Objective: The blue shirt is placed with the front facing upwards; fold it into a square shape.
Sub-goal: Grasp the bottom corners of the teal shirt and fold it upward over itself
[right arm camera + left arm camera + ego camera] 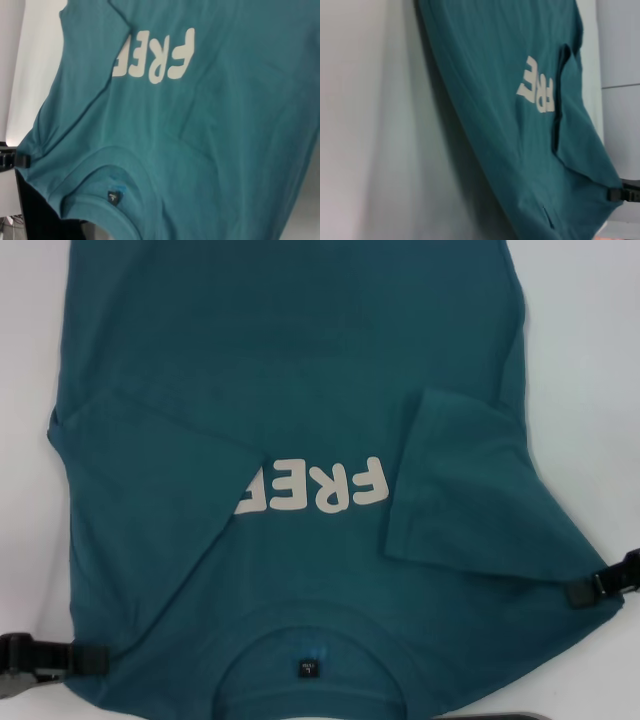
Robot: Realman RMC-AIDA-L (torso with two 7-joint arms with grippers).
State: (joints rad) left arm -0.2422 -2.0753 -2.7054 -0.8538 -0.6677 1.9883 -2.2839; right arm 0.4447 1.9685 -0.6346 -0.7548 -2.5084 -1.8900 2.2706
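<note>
The blue shirt lies spread on the white table, front up, its round collar at the near edge and its hem at the far side. Both short sleeves are folded inward: the left one covers the end of the cream "FREE" lettering, the right one lies just beside the letter F. A small black neck label shows inside the collar. The left gripper is clamped on the near left shoulder, and the right gripper is clamped on the near right shoulder edge.
</note>
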